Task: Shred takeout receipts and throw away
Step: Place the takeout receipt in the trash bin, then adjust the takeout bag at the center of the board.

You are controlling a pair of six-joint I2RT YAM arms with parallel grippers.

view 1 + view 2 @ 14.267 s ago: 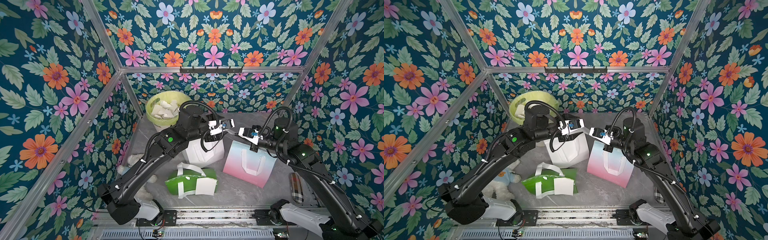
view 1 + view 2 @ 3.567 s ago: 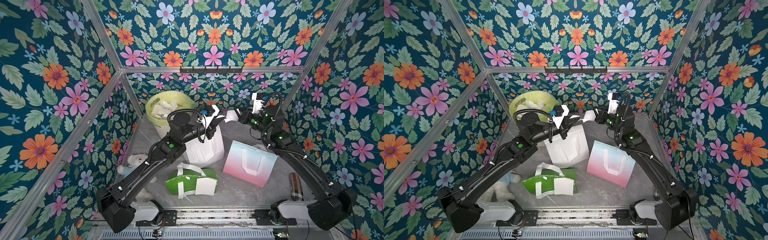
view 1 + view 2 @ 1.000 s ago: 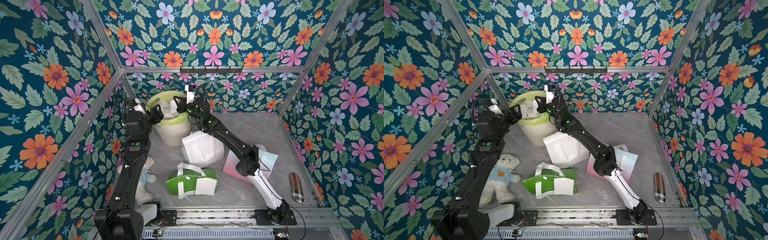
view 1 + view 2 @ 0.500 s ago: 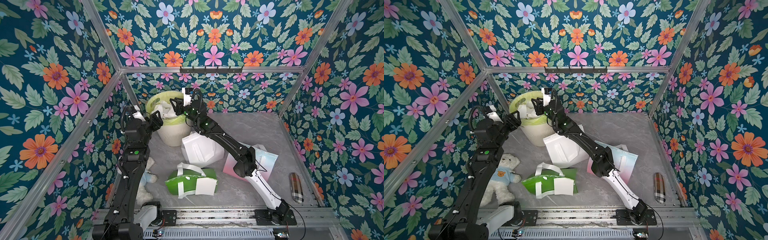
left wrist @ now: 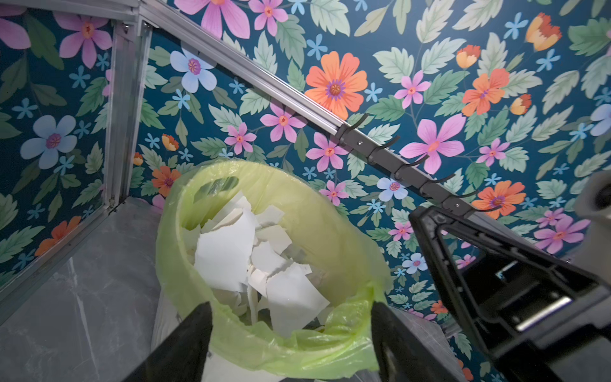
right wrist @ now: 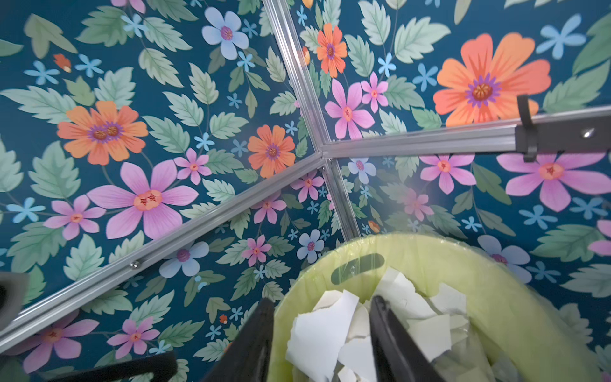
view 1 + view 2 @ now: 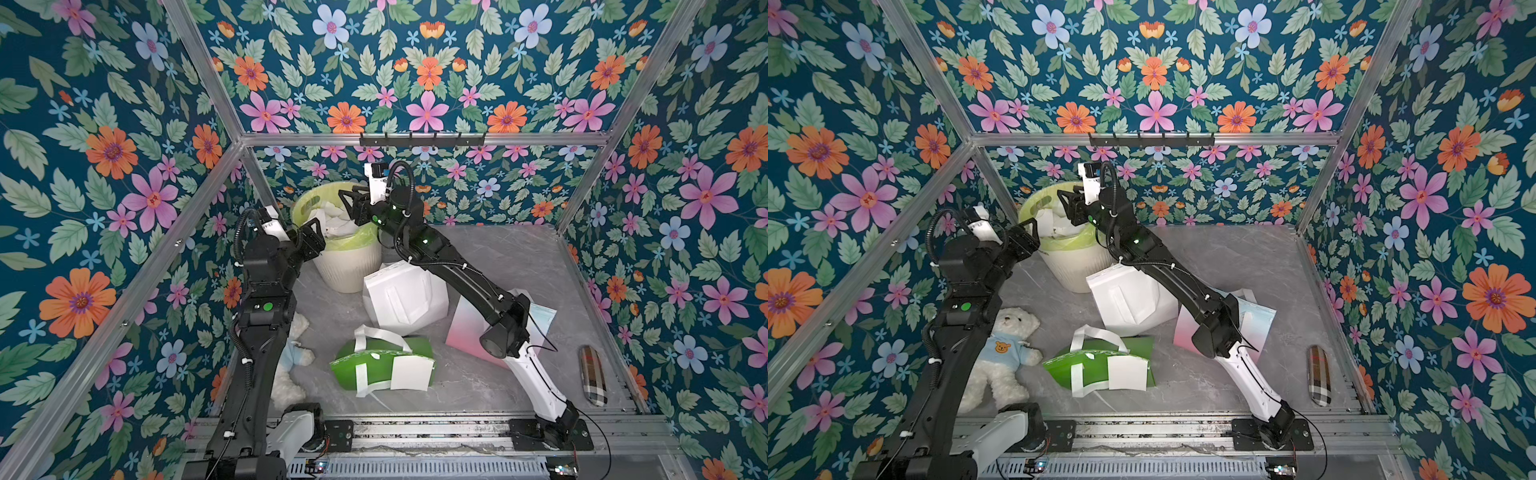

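Top views, near edge first: one whole receipt [image 7: 409, 372] lies flat on the green bag [image 7: 399, 345]. Teddy bear [image 7: 1005, 345] sits to its left, beside the left arm. Mid-table: white tote bag [image 7: 405, 299] and pink bag [image 7: 463, 328], both partly under the right arm. Far left corner: bin [image 7: 349, 270] with yellow-green liner, heaped with torn receipt pieces [image 5: 231, 254]. Left gripper [image 7: 316, 239] at the bin's near rim, jaws apart, empty. Right gripper [image 7: 345, 204] above the bin's mouth, jaws apart, nothing between them; the pieces lie below.
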